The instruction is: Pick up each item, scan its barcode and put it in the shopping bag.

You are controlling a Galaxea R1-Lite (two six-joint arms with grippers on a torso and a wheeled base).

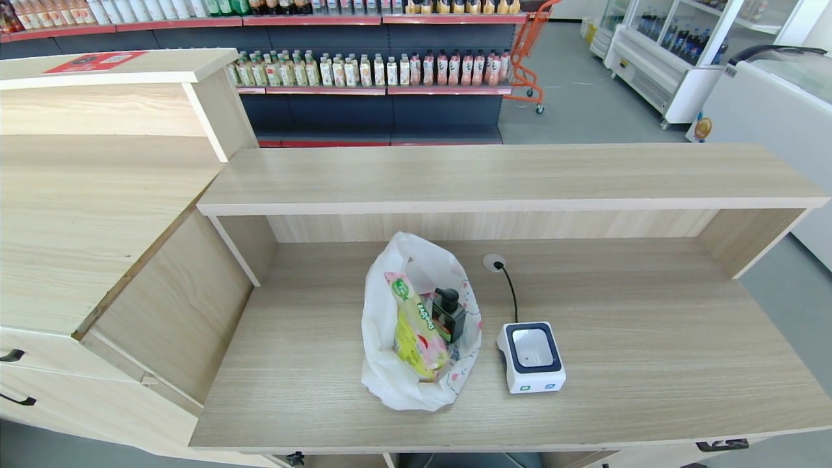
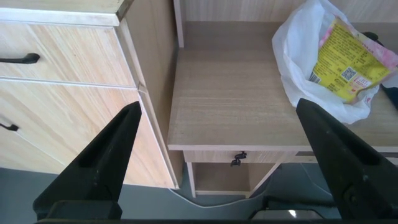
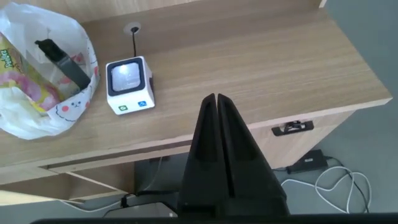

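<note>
1. Closest to the lens: left gripper, fingers spread wide apart, nothing held between them; poised out in front of the desk, by its left front corner and the drawer cabinet.
2. Next, right gripper: fingers pressed flat together, nothing caught between them; poised off the desk's front edge, to the right of the scanner.
3. On the desk near its middle: shopping bag, white plastic, mouth open, just left of the scanner and apart from both grippers.
4. Inside the bag: yellow-green snack packet lying lengthwise, with a dark pump bottle beside it on the scanner side.
5. Scanner details: white box, dark-framed window facing up, black cable running back to a round port in the desktop.
6. Behind the desk: raised counter ledge; farther off, store shelves lined with bottles.
</note>
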